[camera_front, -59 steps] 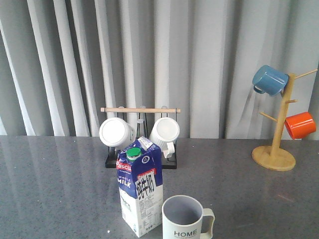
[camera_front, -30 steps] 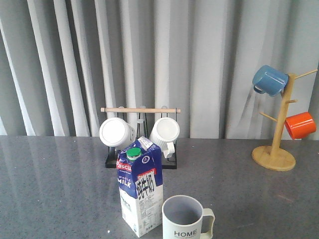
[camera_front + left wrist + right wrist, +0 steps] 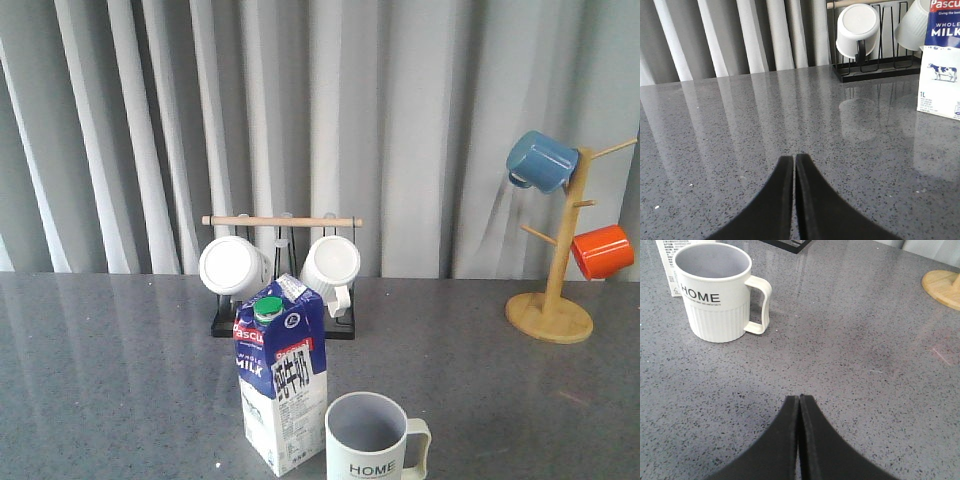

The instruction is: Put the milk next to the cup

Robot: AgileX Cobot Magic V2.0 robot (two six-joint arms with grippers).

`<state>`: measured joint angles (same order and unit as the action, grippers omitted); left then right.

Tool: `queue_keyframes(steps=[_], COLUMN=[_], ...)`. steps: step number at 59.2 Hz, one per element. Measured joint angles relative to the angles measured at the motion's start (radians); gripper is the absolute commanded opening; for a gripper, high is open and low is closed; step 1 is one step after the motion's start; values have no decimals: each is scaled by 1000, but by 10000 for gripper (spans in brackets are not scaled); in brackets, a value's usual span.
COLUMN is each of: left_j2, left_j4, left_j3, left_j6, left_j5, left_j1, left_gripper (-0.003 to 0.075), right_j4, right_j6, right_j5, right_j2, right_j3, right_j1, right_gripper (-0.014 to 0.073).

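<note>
The milk carton (image 3: 281,375), dark blue above and white below with a green cap, stands upright near the table's front middle. It also shows in the left wrist view (image 3: 942,55) and as a corner in the right wrist view (image 3: 671,265). The white "HOME" cup (image 3: 368,440) stands just right of it, close beside it, handle to the right; it is whole in the right wrist view (image 3: 717,292). My left gripper (image 3: 794,158) is shut and empty, well apart from the carton. My right gripper (image 3: 799,398) is shut and empty, short of the cup. Neither gripper shows in the front view.
A black rack (image 3: 282,275) with a wooden bar holds two plain white mugs behind the carton. A wooden mug tree (image 3: 558,280) at the back right carries a blue mug (image 3: 540,160) and an orange mug (image 3: 603,251). Grey curtains hang behind the speckled grey table (image 3: 120,380).
</note>
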<state>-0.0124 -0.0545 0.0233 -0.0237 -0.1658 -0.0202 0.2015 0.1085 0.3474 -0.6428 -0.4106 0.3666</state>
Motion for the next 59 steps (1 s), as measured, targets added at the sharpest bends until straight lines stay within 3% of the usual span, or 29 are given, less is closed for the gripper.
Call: queue_keyframes(steps=[48, 59], left_j2=[0, 0], left_j4=[-1, -1], left_j3=[0, 0], left_j6=[0, 0], left_j5=[0, 0], left_j1=[0, 0], left_gripper=[-6, -6], right_j4=[3, 52], right_j6=[0, 0], right_j5=[1, 1], right_j2=[1, 77], right_j3=[0, 27], right_j1=[0, -21], right_gripper=[-4, -4])
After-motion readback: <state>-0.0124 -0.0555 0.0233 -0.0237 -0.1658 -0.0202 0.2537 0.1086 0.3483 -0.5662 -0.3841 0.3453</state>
